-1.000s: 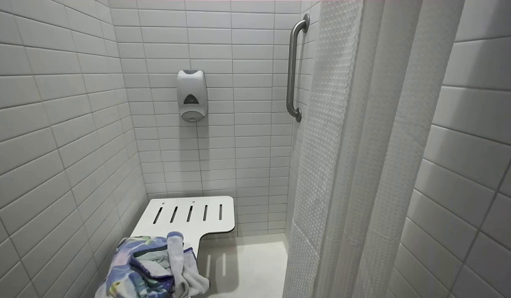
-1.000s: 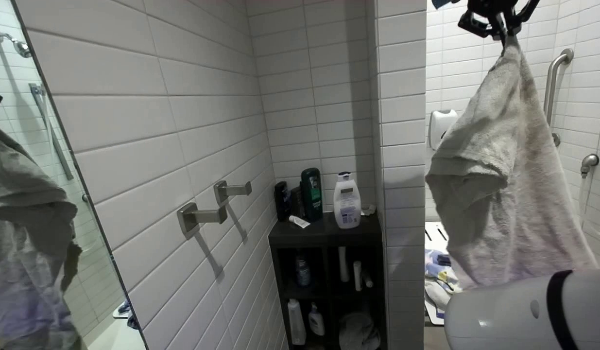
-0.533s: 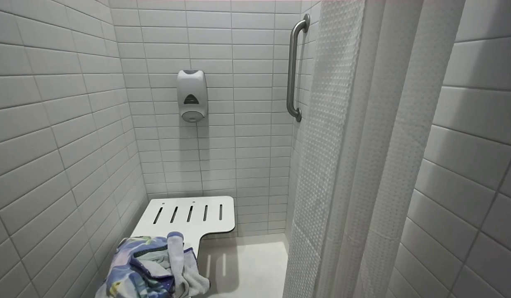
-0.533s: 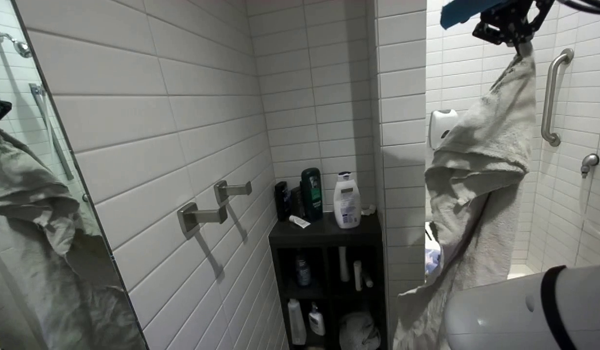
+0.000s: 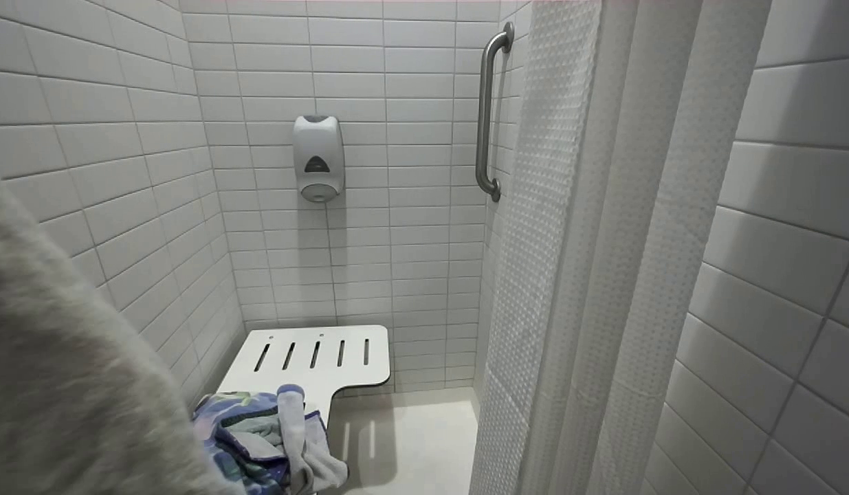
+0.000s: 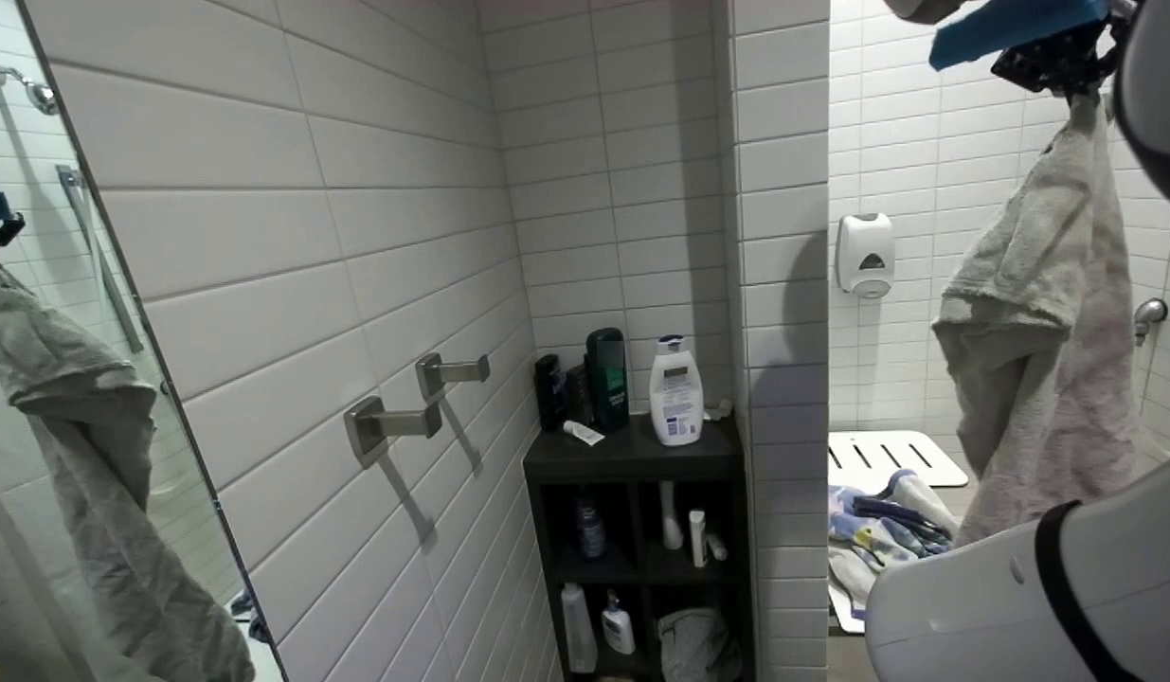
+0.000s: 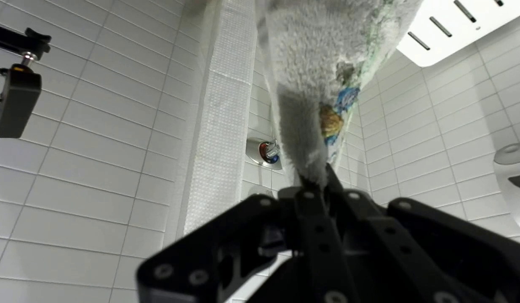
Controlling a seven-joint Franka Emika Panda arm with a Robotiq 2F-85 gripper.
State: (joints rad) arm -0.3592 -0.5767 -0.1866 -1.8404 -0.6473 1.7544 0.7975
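Hand (image 7: 318,179) is clamped on gathered top of grey towel (image 6: 1030,303), which hangs at approx. 3 o'clock in an exterior view, bottom hidden by white arm (image 6: 963,597). Patterned cloth (image 5: 249,443) lies bunched on slotted seat (image 5: 300,379), approx. 7 o'clock in an exterior view; soap disp. (image 5: 319,143) at 10. Blk shelf (image 6: 632,466) w/ bottles (image 6: 676,403) on top: approx. 6 o'clock in an exterior view.

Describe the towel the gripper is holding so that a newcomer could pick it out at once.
In an exterior view, find the white-tiled shower wall with the soap dispenser, then the black gripper seen high in front of it. The grey towel hangs just below, pinched at its top. Unlike the colourful cloth heaped on the white bench, it hangs in the air.
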